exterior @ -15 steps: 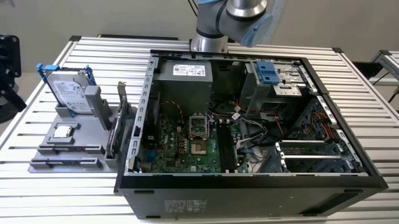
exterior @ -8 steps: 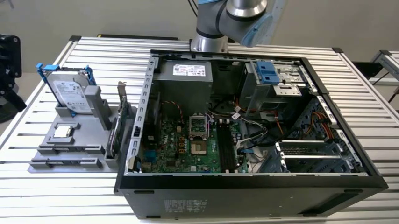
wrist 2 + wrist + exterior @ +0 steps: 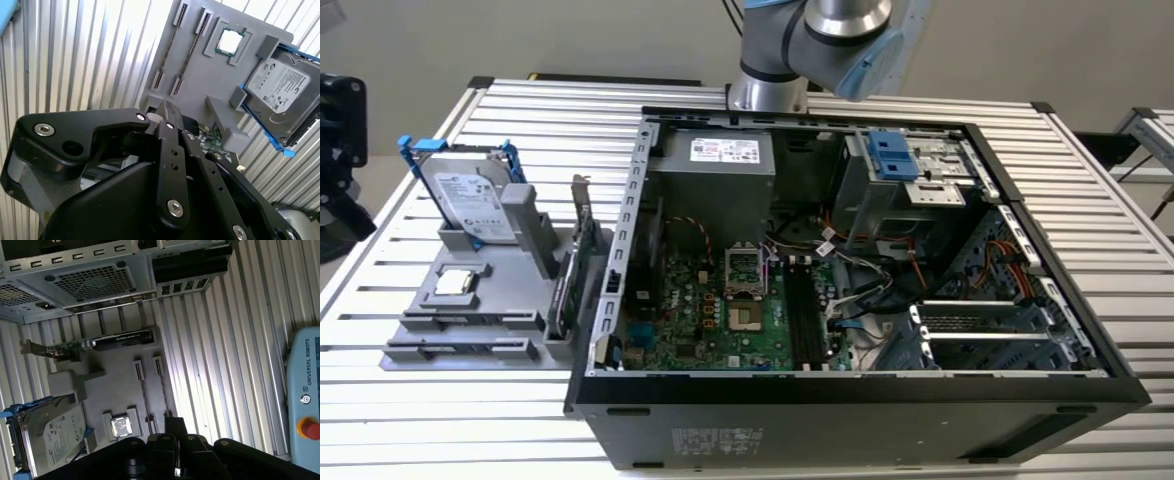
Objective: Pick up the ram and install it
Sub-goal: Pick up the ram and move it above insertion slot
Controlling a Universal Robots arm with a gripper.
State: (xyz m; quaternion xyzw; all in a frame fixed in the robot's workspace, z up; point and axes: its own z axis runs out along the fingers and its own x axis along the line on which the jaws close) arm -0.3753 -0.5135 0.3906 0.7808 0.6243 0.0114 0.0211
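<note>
The ram [image 3: 170,47], a long, thin dark memory stick, stands on edge in clips on the grey moulded tray [image 3: 192,97], probably so that its top edge is free for gripping. The grey arm [image 3: 834,30] reaches over the ribbed metal counter [image 3: 75,60], its gripper pointing straight down above the tray. The jaws are closed.

A robotics lab: an opened PC case [image 3: 854,400] sits on a slatted aluminium tabletop [image 3: 520,110], a grey parts fixture [image 3: 454,330] beside it, a robot arm [image 3: 814,40] beyond it.
</note>
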